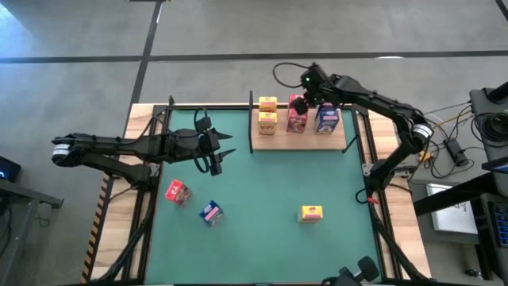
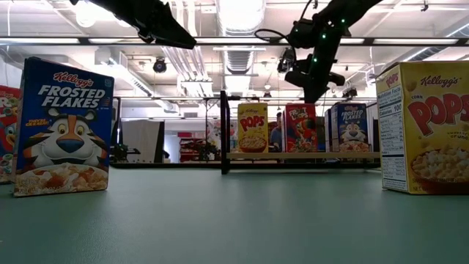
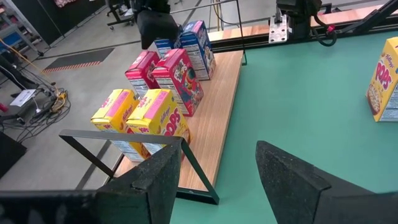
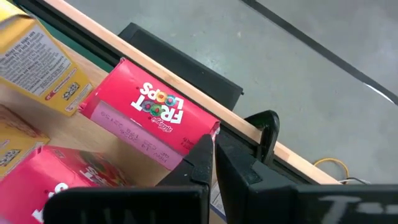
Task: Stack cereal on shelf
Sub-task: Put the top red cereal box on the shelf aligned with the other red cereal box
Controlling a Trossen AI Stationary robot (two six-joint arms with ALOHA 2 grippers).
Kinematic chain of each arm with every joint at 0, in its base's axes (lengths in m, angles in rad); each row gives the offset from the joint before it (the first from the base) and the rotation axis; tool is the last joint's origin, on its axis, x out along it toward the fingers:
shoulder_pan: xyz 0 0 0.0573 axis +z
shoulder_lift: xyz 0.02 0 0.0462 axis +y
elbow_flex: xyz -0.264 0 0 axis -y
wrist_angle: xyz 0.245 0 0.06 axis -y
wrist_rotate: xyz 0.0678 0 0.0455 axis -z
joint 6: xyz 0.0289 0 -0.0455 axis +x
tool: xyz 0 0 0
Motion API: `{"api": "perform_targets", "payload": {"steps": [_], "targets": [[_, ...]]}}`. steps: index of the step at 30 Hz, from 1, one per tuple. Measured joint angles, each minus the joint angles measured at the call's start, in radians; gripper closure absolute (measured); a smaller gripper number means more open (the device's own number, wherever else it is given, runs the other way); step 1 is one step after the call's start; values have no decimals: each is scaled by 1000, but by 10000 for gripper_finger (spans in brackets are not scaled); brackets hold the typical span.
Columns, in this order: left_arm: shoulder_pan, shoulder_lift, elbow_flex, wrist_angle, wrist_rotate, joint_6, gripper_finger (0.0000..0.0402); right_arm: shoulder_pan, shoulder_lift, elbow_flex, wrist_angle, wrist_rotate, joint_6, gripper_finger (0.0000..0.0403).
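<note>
The shelf (image 1: 302, 141) is a light-wood board with black posts at the mat's far edge. On it stand two yellow cereal boxes (image 3: 140, 118), two red ones (image 3: 180, 78) and two blue ones (image 3: 199, 46). My right gripper (image 1: 304, 102) is shut and hangs over the far red box (image 4: 155, 118), with its tips by that box's top corner. My left gripper (image 1: 222, 156) is open and hovers over the mat, left of the shelf. A red box (image 1: 178, 192), a blue box (image 1: 211, 213) and a yellow box (image 1: 311, 213) stand on the mat. My right gripper (image 4: 214, 158) comes from above, pointing down, with its shut tips at the top corner (image 4: 211, 129) of the far red box. I cannot tell whether they touch it. The box stands upright on the shelf.
The green mat (image 1: 270, 183) has free room between the shelf and the three loose boxes. Black frame bars run along the table's left and right sides. A black post (image 2: 224, 132) stands at the shelf's left end. Cables and equipment lie beyond the table's right edge.
</note>
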Motion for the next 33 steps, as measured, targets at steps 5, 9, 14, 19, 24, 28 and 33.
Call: {"api": "perform_targets", "payload": {"steps": [5, 9, 14, 19, 24, 28, 33], "targets": [[0, 0, 0, 0, 0, 0, 209, 4, -38, 0, -9, -1, 6, 394], [0, 0, 0, 0, 0, -3, 209, 21, -90, 1, -30, -75, 41, 394], [0, 0, 0, 0, 0, -7, 209, 83, -144, 1, -64, -183, 107, 394], [0, 0, 0, -1, 0, -8, 209, 176, -153, -2, -167, -223, 168, 394], [0, 0, 0, -1, 0, -15, 209, 237, -120, -30, -226, -216, 203, 394], [0, 0, 0, -2, 0, -15, 209, 246, -85, -41, -231, -204, 207, 394], [0, 0, 0, -3, 0, -15, 209, 244, -53, -42, -234, -122, 204, 394]]}}
